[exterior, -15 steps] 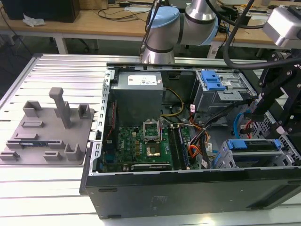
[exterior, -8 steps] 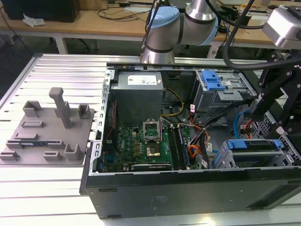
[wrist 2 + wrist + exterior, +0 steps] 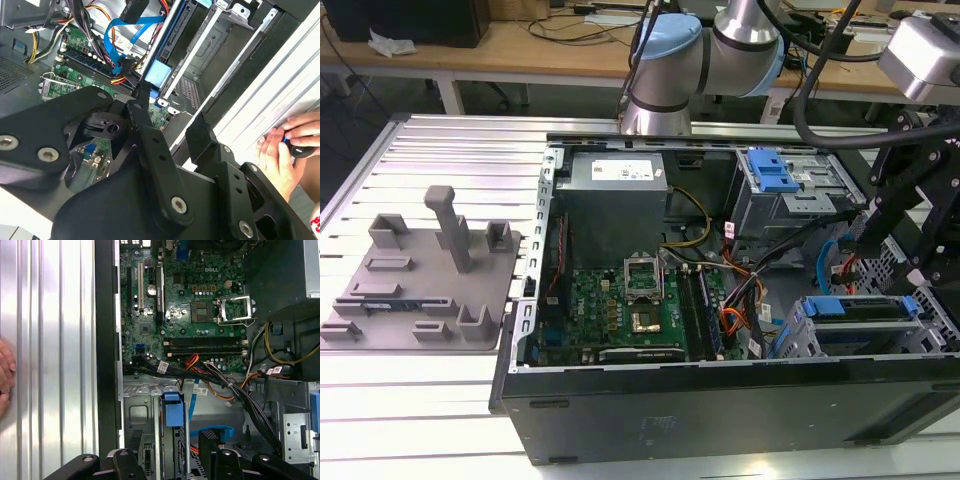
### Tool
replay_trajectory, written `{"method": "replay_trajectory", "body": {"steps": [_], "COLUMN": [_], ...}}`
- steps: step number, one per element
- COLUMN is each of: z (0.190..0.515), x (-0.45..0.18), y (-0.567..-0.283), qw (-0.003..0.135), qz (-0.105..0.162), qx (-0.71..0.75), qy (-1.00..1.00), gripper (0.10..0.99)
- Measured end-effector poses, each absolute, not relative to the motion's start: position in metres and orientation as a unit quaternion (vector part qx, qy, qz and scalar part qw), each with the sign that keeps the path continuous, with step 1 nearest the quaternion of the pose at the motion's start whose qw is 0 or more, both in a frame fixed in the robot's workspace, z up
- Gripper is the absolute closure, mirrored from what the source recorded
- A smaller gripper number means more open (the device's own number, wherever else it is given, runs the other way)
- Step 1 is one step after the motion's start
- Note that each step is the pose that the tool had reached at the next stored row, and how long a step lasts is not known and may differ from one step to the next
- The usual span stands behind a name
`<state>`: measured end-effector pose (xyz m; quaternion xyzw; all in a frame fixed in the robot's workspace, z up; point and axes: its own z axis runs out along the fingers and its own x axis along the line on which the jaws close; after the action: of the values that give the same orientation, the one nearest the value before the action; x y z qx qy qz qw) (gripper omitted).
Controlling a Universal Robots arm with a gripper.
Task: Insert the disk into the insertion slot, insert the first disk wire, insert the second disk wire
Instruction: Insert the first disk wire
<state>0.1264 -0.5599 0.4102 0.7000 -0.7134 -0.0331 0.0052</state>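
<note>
Black end effector (image 3: pixel 892 252) hangs over the PC case (image 3: pixel 720 410) at the exterior view's right, just above the drive cage. In the second wrist view its fingers are spread w/ nothing pinched btwn them. One finger (image 3: pixel 140 100) sits just beside the black plug of a blue flat cable (image 3: pixel 125 22), the other (image 3: pixel 200 135) is nearer the case wall. Can't tell if that plug is seated.

The disk (image 3: pixel 860 307), silver in a blue carrier, lies inside the slot (image 3: pixel 790 335), i.e. the grey perforated cage in the case's near corner on the exterior view's right. Its blue frame shows along the cage top. Behind it is a taller grey bay w/ a blue latch (image 3: pixel 772 172).

Rest of the case: green motherboard (image 3: pixel 620 300) in the middle, grey power supply (image 3: pixel 615 190) at the back, and a bundle of orange, yellow and black wires (image 3: pixel 735 300) running btwn board and cages.

The case rests on a ribbed aluminium worktop (image 3: pixel 410 420). A grey moulded fixture plate (image 3: pixel 420 285) lies on it at the exterior view's left, well apart from the end effector. The arm's grey and pale blue joints (image 3: pixel 665 60) rise behind the case.

A person's hand (image 3: pixel 280 155) rests on the worktop beside the case's outer wall, fingers on a small dark item.
</note>
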Motion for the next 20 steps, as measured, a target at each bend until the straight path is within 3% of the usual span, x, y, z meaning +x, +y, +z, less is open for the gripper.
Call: {"method": "replay_trajectory", "body": {"steps": [1, 3, 5, 11, 16, 20], "z": [0.41, 0.41, 0.41, 0.408, 0.407, 0.407], "x": [0.126, 0.126, 0.125, 0.123, 0.122, 0.122], "y": [-0.56, -0.556, -0.556, -0.555, -0.537, -0.51], "qw": [0.005, 0.026, 0.033, 0.016, 0.047, 0.057], "qz": [-0.033, -0.011, 0.001, 0.033, 0.066, 0.077], "qx": [0.7, 0.699, 0.699, 0.681, 0.679, 0.679], "qy": [-0.713, -0.714, -0.714, -0.732, -0.729, -0.728], "gripper": [0.525, 0.525, 0.525, 0.525, 0.525, 0.525]}}
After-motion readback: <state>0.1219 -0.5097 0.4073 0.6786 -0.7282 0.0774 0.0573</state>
